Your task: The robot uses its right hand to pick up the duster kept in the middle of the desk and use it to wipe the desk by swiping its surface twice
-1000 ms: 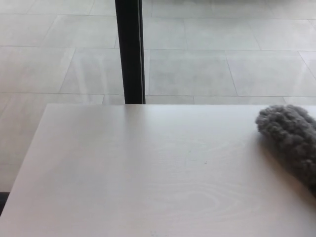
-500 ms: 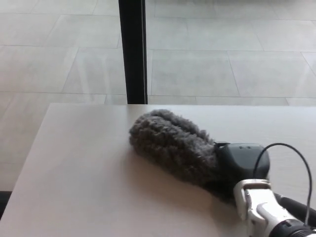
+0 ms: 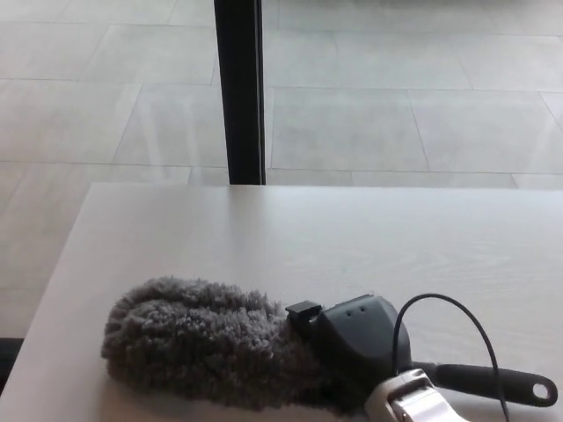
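Observation:
The grey fluffy duster point(image 3: 207, 343) lies flat on the pale wooden desk point(image 3: 352, 237), its head toward the near left corner. My black right hand point(image 3: 356, 338) covers the inner end of the duster head and is shut on the duster. The duster's black handle point(image 3: 497, 382) sticks out to the right past my wrist, ending in a small loop. A white wrist part point(image 3: 413, 400) and a thin black cable point(image 3: 440, 308) show at the bottom edge. My left hand does not show.
The desk's far edge runs across the middle of the picture and its left edge slants down to the bottom left. Behind it stands a black vertical post point(image 3: 239, 88) on a light tiled floor point(image 3: 396, 105).
The duster has swept from the far right of the desk across the middle to the near left. My right hand came into view with it.

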### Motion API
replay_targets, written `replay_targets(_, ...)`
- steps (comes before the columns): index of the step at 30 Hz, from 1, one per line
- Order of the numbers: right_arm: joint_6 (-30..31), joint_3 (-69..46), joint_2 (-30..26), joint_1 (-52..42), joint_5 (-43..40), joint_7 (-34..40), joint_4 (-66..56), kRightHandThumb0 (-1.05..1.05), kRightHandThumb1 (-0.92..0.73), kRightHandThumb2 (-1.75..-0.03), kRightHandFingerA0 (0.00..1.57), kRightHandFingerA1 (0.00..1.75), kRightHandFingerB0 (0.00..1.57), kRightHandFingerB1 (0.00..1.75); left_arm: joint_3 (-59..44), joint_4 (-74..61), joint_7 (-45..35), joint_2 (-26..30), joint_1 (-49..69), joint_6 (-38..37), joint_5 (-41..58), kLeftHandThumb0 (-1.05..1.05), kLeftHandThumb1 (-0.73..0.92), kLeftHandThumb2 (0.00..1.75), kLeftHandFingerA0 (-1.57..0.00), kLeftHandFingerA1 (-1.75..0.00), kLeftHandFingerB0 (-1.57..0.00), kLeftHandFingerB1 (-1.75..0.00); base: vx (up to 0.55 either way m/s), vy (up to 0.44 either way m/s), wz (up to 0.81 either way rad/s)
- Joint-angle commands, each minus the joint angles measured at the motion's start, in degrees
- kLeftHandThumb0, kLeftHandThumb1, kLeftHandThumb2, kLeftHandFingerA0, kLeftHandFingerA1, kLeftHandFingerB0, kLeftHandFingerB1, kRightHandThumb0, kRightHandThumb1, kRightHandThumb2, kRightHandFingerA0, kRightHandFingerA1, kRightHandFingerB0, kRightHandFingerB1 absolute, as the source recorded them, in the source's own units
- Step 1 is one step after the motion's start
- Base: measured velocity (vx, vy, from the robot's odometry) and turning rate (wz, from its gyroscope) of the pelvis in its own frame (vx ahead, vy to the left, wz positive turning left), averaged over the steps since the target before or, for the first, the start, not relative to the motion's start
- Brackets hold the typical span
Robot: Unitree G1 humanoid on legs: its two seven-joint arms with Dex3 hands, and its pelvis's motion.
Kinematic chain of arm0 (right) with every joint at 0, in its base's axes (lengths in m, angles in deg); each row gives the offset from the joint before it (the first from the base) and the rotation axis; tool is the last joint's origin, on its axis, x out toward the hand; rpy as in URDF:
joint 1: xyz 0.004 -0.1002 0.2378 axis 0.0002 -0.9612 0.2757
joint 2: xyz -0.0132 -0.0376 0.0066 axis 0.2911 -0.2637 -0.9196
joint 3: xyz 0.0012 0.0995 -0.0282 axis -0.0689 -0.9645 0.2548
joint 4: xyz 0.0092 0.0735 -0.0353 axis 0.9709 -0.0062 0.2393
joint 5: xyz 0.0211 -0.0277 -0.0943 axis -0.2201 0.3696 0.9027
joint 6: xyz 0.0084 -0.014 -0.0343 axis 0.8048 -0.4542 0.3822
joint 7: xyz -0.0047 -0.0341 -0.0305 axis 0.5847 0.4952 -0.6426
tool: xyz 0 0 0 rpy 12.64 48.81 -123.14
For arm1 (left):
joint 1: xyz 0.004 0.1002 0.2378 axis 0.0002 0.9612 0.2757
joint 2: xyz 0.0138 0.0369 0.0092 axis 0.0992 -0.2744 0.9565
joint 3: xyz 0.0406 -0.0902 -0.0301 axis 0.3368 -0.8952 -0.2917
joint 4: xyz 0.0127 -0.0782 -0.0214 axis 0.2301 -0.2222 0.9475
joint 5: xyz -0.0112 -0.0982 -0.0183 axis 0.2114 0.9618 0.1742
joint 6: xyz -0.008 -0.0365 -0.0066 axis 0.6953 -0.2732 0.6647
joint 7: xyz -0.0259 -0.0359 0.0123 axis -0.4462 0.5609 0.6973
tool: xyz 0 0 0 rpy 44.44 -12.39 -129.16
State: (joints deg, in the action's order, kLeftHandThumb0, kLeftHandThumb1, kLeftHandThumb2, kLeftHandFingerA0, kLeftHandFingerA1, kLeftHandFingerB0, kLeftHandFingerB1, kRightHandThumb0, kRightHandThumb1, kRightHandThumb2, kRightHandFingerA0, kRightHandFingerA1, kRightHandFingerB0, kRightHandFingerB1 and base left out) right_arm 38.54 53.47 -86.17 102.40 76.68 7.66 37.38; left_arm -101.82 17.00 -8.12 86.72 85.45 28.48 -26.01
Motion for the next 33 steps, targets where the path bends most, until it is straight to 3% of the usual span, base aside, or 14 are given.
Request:
replay_targets(1,-9.63,0.22,-8.41,-5.56,0.56,-4.37,-7.26,-0.36,-0.55,-0.87,1.06,1.75,0.95,0.76,-0.55,0.38,0.03,1.75,-0.02,0.3,0.37,-0.44,0.6,0.58,-0.71,-0.59,-0.7,-0.54,0.0,0.0,0.0)
replay_targets(5,-10.87,-1.51,-12.89,-7.11,0.82,-5.85,-9.63,-0.31,-0.58,-0.72,0.96,1.74,0.85,0.94,-0.05,0.59,0.6,1.72,-0.1,0.26,-0.17,-0.44,0.59,0.58,-0.76,-0.58,-0.71,-0.53,0.0,0.0,0.0)
replay_targets(11,-12.33,-3.5,-14.62,-7.13,2.85,-4.22,-7.69,-0.33,-0.62,-0.75,0.96,1.75,0.86,0.86,0.37,0.6,0.87,1.62,0.26,-0.25,-0.58,-0.45,0.6,0.58,-0.76,-0.59,-0.71,-0.53,0.0,0.0,0.0)
replay_targets(14,-12.32,-4.05,-13.82,-6.38,3.69,-3.79,-5.98,-0.36,-0.62,-0.75,0.91,1.75,0.84,1.04,1.56,0.47,2.01,1.64,0.26,-0.17,-1.68,-0.5,0.61,0.58,-0.9,-0.87,-0.76,-0.53,0.0,0.0,0.0)
replay_targets(15,-11.83,-4.13,-13.3,-5.91,4.06,-4.0,-5.47,-0.41,-0.49,-0.99,1.2,1.33,0.83,0.92,1.42,0.34,1.87,1.53,0.29,-0.24,-1.37,-0.47,0.6,0.57,-0.85,-0.8,-0.79,-0.59,0.0,0.0,0.0)
replay_targets(19,-9.44,-4.6,-10.65,-3.23,5.2,-5.43,-3.14,-0.43,-0.47,-0.97,1.19,1.33,0.82,0.94,0.76,0.74,1.43,1.28,0.01,-0.06,-0.46,-0.46,0.6,0.58,-0.77,-0.61,-0.74,-0.56,0.0,0.0,0.0)
replay_targets(20,-9.09,-4.89,-9.83,-2.03,5.47,-4.5,-1.4,-0.39,-0.63,-0.68,0.95,1.71,0.87,0.8,0.84,0.76,1.17,1.24,0.1,-0.3,-0.52,-0.47,0.6,0.58,-0.8,-0.65,-0.75,-0.57,0.0,0.0,0.0)
replay_targets(23,-4.57,-7.04,-6.05,2.22,5.23,-3.79,5.46,-0.45,-0.66,-0.64,0.92,1.75,0.86,0.75,1.38,0.0,0.84,1.19,0.64,-0.97,-0.92,-0.48,0.61,0.58,-0.8,-0.68,-0.76,-0.58,0.0,0.0,0.0)
replay_targets(28,-3.3,-9.75,-2.8,8.47,3.51,-3.85,15.85,-0.38,-0.63,-0.74,0.97,1.75,0.8,1.18,0.67,0.35,0.77,0.97,0.71,-0.75,-0.19,-0.46,0.62,0.58,-0.79,-0.71,-0.72,-0.55,0.0,0.0,0.0)
replay_targets(29,-3.21,-10.24,-2.78,10.1,3.16,-3.21,20.28,-0.32,-0.56,-0.86,1.21,1.66,0.86,1.24,0.53,0.31,0.71,0.91,0.68,-0.61,-0.02,-0.45,0.61,0.58,-0.81,-0.74,-0.74,-0.57,0.0,0.0,0.0)
replay_targets(30,-0.97,-10.19,-2.31,11.18,3.47,-3.71,23.59,-0.36,-0.7,-0.8,0.98,1.75,0.75,1.04,0.82,0.48,0.89,0.94,0.66,-0.76,-0.39,-0.46,0.61,0.58,-0.81,-0.71,-0.73,-0.55,0.0,0.0,0.0)
replay_targets(31,-0.88,-11.2,-2.74,11.31,2.5,-3.38,25.02,-0.37,-0.58,-0.85,1.17,1.63,0.86,1.04,0.65,0.42,0.78,0.56,0.57,-0.73,-0.13,-0.46,0.6,0.58,-0.79,-0.67,-0.73,-0.54,0.0,0.0,0.0)
replay_targets(32,0.48,-12.22,-3.05,12.09,1.4,-4.55,28.28,-0.37,-0.67,-0.73,0.98,1.75,0.77,1.02,0.28,0.52,0.61,0.3,0.34,-0.55,0.28,-0.45,0.6,0.58,-0.78,-0.62,-0.73,-0.53,0.0,0.0,0.0)
replay_targets(33,2.93,-13.29,-4.54,11.97,0.74,-5.23,31.44,-0.47,-0.5,-0.96,1.2,1.37,0.8,1.1,-0.55,1.02,-0.22,-0.1,0.0,0.04,1.15,-0.44,0.6,0.58,-0.71,-0.53,-0.71,-0.52,0.0,0.0,0.0)
